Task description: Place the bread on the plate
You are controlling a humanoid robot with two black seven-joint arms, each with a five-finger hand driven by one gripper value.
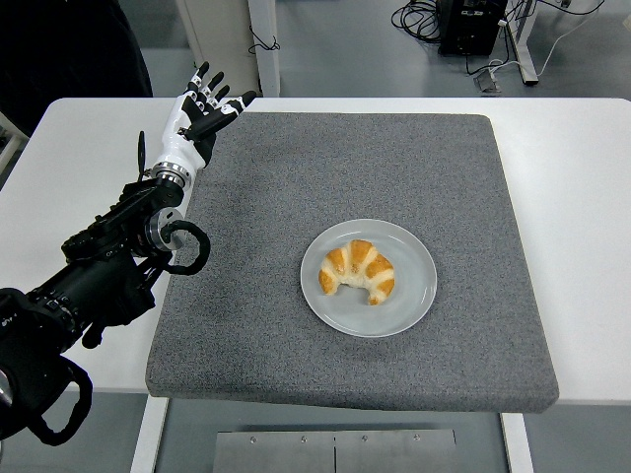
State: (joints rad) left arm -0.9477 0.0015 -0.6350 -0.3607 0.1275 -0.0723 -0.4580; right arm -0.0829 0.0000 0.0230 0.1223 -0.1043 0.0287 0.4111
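Observation:
A golden croissant (356,271) lies on the pale grey round plate (414,296), which sits on the grey mat (394,168) a little right of the mat's middle. My left hand (200,110) is raised at the mat's far left corner, well away from the plate, with its black-and-white fingers (211,83) spread and nothing in them. Its black arm (108,261) runs back to the lower left edge of the picture. The right arm does not show.
The mat covers most of the white table (577,197). Beyond the table's far edge are a white post (261,44), cables and a black box (471,25) on the floor. A dark shape (69,49) stands at the top left.

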